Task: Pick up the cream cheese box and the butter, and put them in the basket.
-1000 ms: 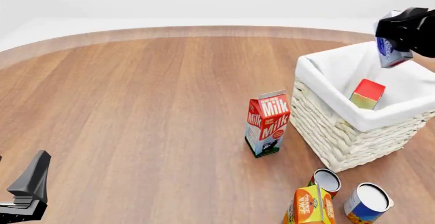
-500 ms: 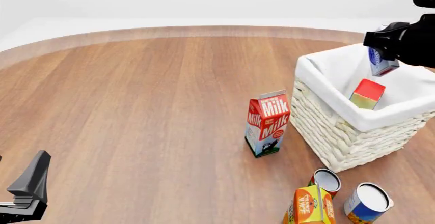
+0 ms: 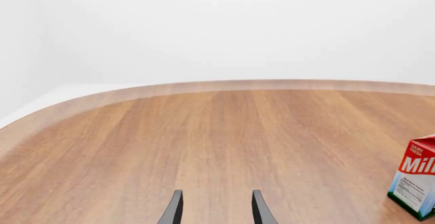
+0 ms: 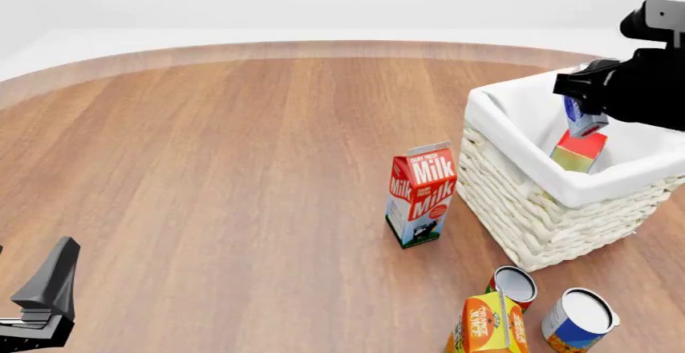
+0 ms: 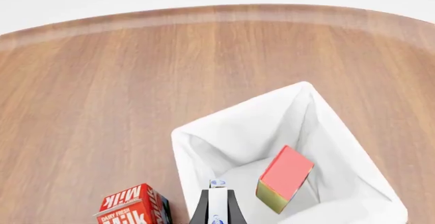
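Observation:
The basket (image 4: pixel 524 200) stands at the right, with a white liner over its rim. The butter (image 4: pixel 579 151) lies tilted inside it, red top up; it also shows in the right wrist view (image 5: pixel 286 177). My right gripper (image 4: pixel 589 100) is shut on the cream cheese box (image 4: pixel 581 125) and holds it just inside the basket's mouth, above the butter. In the right wrist view the box (image 5: pixel 217 207) sits between the fingers (image 5: pixel 201 212), over the liner (image 5: pixel 204 147). My left gripper (image 4: pixel 43 298) is open and empty at the near left; its fingers (image 3: pixel 173 210) show over bare wood.
A red milk carton (image 4: pixel 421 194) stands just left of the basket; it also shows in the left wrist view (image 3: pixel 416 183) and the right wrist view (image 5: pixel 132 206). An orange juice carton (image 4: pixel 487 325) and two cans (image 4: pixel 515 285) (image 4: pixel 579 318) sit near the front right.
My right gripper has carried the cream cheese box leftward and down, from above the basket's far right corner to just inside its mouth. The left arm has not moved.

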